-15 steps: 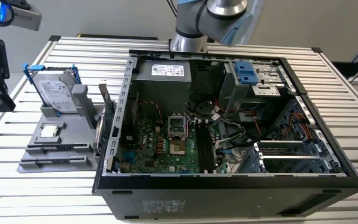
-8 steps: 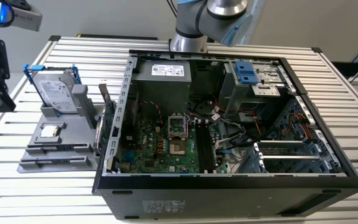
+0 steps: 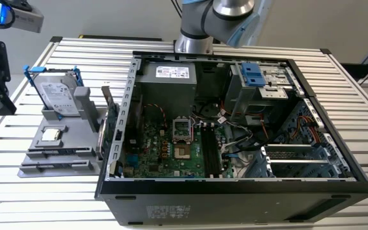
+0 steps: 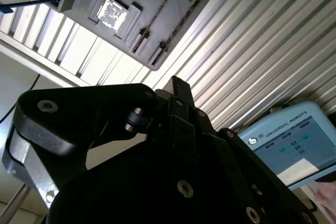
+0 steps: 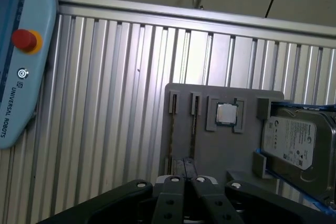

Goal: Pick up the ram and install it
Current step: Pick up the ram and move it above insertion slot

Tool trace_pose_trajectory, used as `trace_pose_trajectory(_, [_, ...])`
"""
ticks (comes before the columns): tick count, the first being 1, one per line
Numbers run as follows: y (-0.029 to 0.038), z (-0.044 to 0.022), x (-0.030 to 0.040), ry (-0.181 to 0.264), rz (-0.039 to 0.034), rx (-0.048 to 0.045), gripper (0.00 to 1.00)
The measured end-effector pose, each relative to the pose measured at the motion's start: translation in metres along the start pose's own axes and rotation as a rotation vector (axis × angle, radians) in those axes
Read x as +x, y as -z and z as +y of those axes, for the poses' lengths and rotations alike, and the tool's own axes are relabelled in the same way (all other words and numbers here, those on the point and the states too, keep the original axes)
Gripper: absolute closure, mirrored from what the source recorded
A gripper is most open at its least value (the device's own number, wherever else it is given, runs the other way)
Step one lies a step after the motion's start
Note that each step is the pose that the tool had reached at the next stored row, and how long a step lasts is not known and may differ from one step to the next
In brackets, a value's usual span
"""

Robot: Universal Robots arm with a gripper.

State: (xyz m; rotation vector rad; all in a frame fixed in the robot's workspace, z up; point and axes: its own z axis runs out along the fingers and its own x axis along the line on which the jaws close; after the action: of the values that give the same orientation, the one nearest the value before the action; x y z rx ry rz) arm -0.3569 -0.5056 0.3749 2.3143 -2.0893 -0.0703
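Black end effector (image 5: 186,164), tips together, near grey slotted tray (image 5: 226,92).

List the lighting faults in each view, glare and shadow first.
Exterior view: even light, though the inside of the computer case is shaded, more so toward the exterior view's right. Second wrist view: glare whitens the processor chip and the table, and the gripper is a near-black backlit mass. First wrist view: a bright sheen streaks the table, and the gripper sits in shadow.
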Motion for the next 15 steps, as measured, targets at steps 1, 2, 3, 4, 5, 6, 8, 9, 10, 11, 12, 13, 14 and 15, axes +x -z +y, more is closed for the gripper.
trace_pose_trajectory(1, [-0.0001, 0.0, 0.0, 0.0, 0.0, 0.0001, 1.0])
trace_pose_trajectory(2, [-0.0002, 0.0, 0.0, -0.001, -0.0001, 0.0001, 1.0])
trace_pose_trajectory(3, [-0.0003, 0.0, 0.0, -0.001, -0.0001, 0.0, 1.0])
trace_pose_trajectory(4, [-0.0004, 0.0, 0.0, -0.002, -0.0001, 0.0001, 1.0])
trace_pose_trajectory(5, [-0.0004, 0.0, 0.0, -0.003, -0.0001, 0.0001, 1.0])
trace_pose_trajectory(6, [-0.0005, 0.0, 0.0, -0.003, -0.0002, 0.0001, 1.0])
trace_pose_trajectory(8, [-0.0007, 0.0, 0.0, -0.004, -0.0002, 0.0001, 1.0])
trace_pose_trajectory(9, [-0.0008, 0.0, 0.0, -0.005, -0.0002, 0.0001, 1.0])
trace_pose_trajectory(10, [-0.0009, 0.0, 0.0, -0.005, -0.0003, 0.0002, 1.0])
trace_pose_trajectory(11, [-0.001, 0.0, 0.0, -0.005, -0.0003, 0.0002, 1.0])
trace_pose_trajectory(12, [-0.001, 0.0, 0.0, -0.006, -0.0003, 0.0001, 1.0])
trace_pose_trajectory(13, [-0.0011, 0.0, 0.0, -0.006, -0.0003, 0.0002, 1.0])
trace_pose_trajectory(14, [-0.0012, -0.0001, 0.0, -0.007, -0.0004, 0.0002, 1.0])
trace_pose_trajectory(15, [-0.0012, -0.0001, 0.0, -0.007, -0.0004, 0.0002, 1.0])
